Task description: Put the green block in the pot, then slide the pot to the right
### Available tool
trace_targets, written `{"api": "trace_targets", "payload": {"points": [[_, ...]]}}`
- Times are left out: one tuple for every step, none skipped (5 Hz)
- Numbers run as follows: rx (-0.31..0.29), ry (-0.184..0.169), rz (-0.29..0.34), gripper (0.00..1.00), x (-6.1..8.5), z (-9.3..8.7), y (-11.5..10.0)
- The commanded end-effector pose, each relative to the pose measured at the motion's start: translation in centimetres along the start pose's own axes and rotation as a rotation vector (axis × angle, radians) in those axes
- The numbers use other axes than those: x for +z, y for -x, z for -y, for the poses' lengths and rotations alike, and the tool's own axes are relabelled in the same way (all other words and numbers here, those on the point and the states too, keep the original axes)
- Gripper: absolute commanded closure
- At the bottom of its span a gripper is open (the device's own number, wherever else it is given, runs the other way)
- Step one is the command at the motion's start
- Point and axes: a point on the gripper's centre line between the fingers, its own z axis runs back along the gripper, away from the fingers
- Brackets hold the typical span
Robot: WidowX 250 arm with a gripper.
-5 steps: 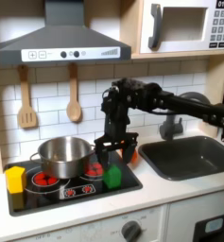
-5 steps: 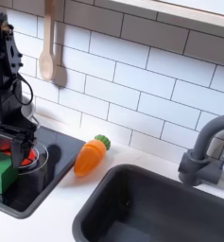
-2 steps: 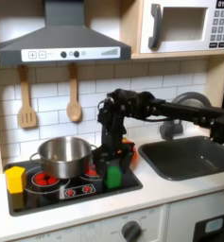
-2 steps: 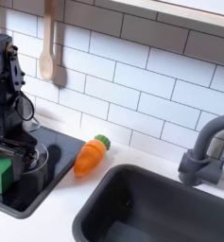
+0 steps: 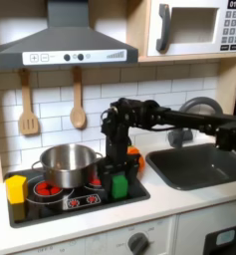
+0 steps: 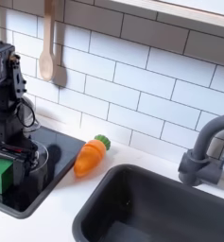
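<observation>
Over the stovetop, the tool (image 5: 117, 171) straddles the green block (image 5: 118, 186) with jaws spread wide, ready to pinch it for the pot (image 5: 67, 164)

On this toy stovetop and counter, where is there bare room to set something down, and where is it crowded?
Free: the white counter strip between the carrot toy and the sink; the cooktop's front edge between the yellow block and the green block. Crowded: around the gripper over the green block, beside the pot.
</observation>
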Motion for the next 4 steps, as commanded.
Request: {"api": "trace_targets", "payload": {"points": [[0.0,0.003,-0.002,0.0,-0.09,0.07,0.01],[-0.001,0.0,0.004,1.0,0.0,0.05,0.0],[0.0,0.003,0.006,1.0,-0.06,0.08,0.01],[0.004,-0.001,0.008,1.0,-0.06,0.04,-0.06]]}}
